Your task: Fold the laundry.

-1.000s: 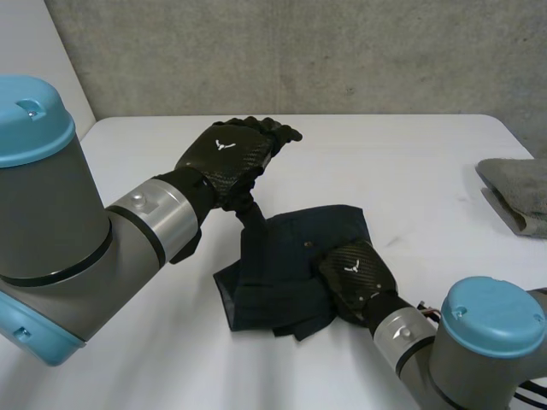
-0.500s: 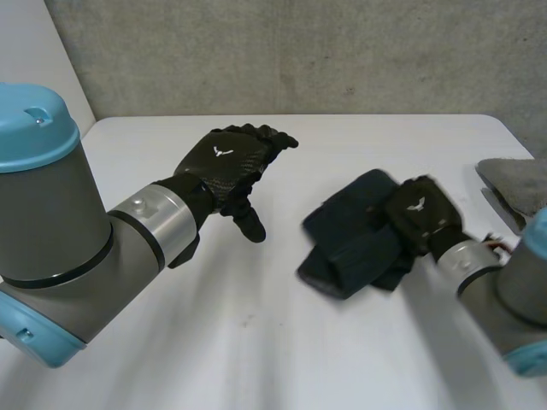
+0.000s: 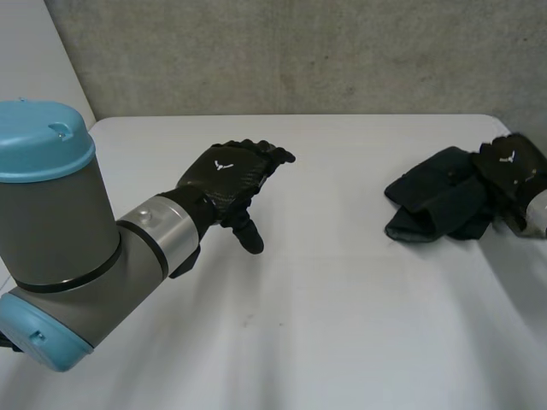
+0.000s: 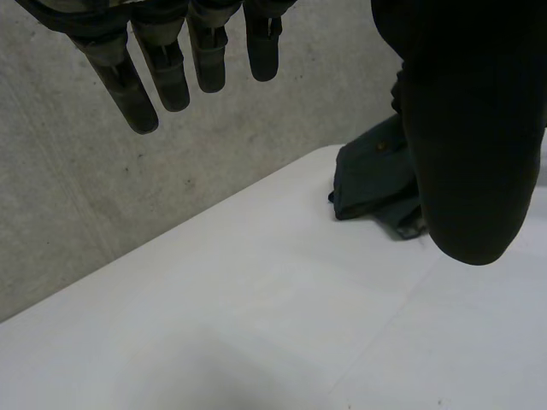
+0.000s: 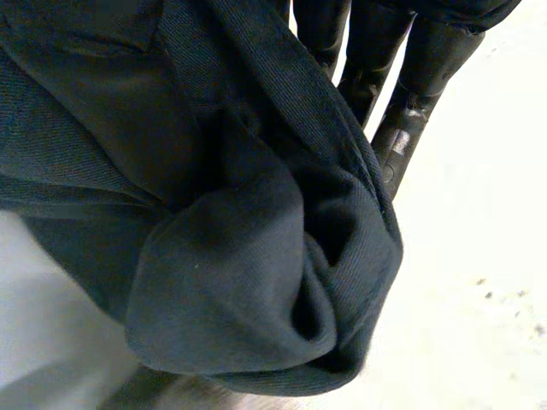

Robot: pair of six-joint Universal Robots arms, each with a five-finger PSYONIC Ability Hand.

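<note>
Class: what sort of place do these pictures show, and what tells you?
Probably a robotics lab: bare concrete wall, plain white table, and a robot arm with its black left hand above it.

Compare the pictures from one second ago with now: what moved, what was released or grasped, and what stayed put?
The left robot hand stayed open and did not hold the dark cloth. The right robot hand bunched the cloth and carried it from the middle to the right end of the table. The left arm stayed roughly in place.

Cloth [image 5: 214, 256] half-hides right robot hand [image 5: 432, 55]
</note>
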